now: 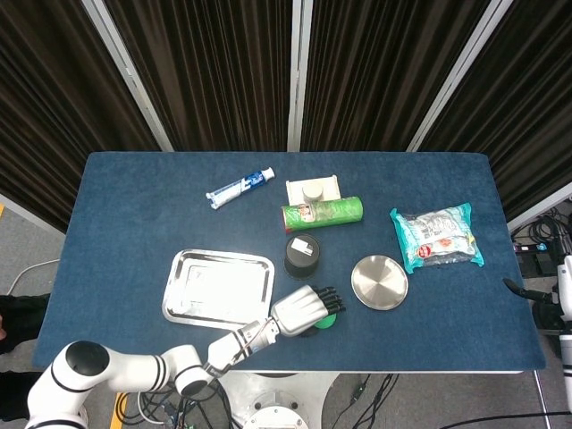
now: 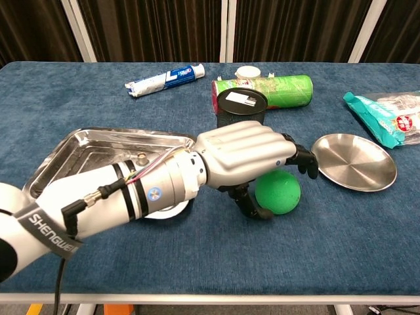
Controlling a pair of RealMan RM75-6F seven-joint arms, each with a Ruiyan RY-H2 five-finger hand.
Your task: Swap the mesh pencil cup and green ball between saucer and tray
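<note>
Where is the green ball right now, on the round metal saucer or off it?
Off it. The green ball lies on the blue table beside the round metal saucer, under the left hand.

A table (image 1: pixel 134 206) covered with dark blue cloth fills the middle of the head view, and its front edge at 6 o'clock is a pale strip. Behind it, from 9 o'clock over 12 to 3 o'clock, hang dark pleated curtains (image 1: pixel 214 71), divided by slanted pale grey poles (image 1: pixel 298 71). The floor (image 1: pixel 27 241) at 9 o'clock is grey with a thin cable, and at 3 o'clock more black cables (image 1: pixel 545 237) lie on the floor; the light is even and makes no strong shadows.
</note>
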